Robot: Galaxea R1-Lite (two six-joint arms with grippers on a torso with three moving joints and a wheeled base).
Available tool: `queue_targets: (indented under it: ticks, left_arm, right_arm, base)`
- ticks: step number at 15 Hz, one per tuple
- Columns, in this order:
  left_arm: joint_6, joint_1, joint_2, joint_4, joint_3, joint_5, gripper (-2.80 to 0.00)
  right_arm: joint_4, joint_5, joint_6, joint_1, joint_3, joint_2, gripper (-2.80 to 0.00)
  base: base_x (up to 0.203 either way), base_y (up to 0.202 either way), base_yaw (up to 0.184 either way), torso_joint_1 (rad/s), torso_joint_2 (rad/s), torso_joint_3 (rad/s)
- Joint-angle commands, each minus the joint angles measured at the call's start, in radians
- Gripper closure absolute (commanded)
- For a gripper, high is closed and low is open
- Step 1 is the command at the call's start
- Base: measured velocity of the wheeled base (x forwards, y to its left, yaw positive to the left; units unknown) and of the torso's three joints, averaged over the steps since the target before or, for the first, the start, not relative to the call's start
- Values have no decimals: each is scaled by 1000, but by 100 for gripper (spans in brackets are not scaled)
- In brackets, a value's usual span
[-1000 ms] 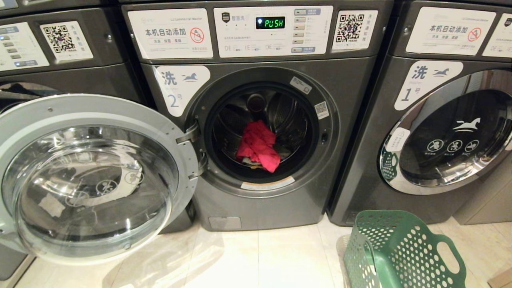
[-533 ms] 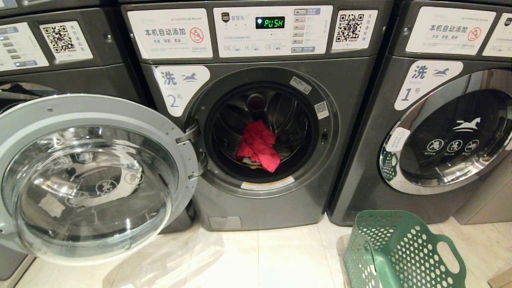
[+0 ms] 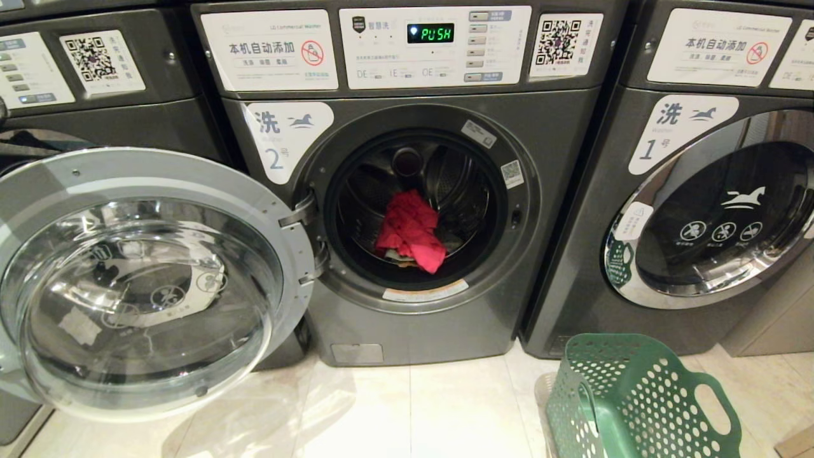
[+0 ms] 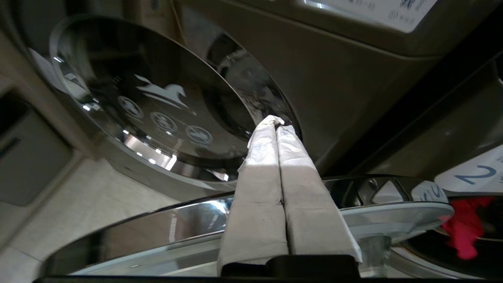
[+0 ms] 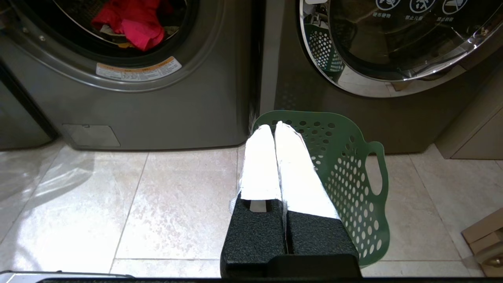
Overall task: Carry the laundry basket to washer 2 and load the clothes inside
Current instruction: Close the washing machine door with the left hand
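Tiled floor [image 5: 177, 204]: laundry basket [image 5: 353, 188] just beyond right pincer [image 5: 274, 127], shut, empty.

I saw a green laundry basket [image 3: 642, 401] dotted with round holes, red clothes [image 3: 410, 230] inside dark grey washer 2 [image 3: 413, 191], on beige floor tiles [image 3: 413, 413].
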Motion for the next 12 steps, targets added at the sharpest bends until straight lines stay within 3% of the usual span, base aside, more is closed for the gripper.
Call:
queue_targets:
  ticks: [1,3,6,12]
  left_arm:
    - [-41,11,77,2,-4,-36,0]
    - [-59,11,85,-12,-5,-99,0]
    - [-84,11,82,16,-5,-105,0]
    - [-83,-5,18,281,-3,-120,0]
  right_arm:
    - [0,0,5,0,0,2,0]
    - [1,-1,6,0,0,2,0]
    - [1,-1,1,0,0,2,0]
    - [0,-1,0,0,0,2,0]
  base:
    - [0,0,0,0,0,0]
    - [0,0,0,0,0,0]
    - [0,0,0,0,0,0]
    - [0,0,0,0,0,0]
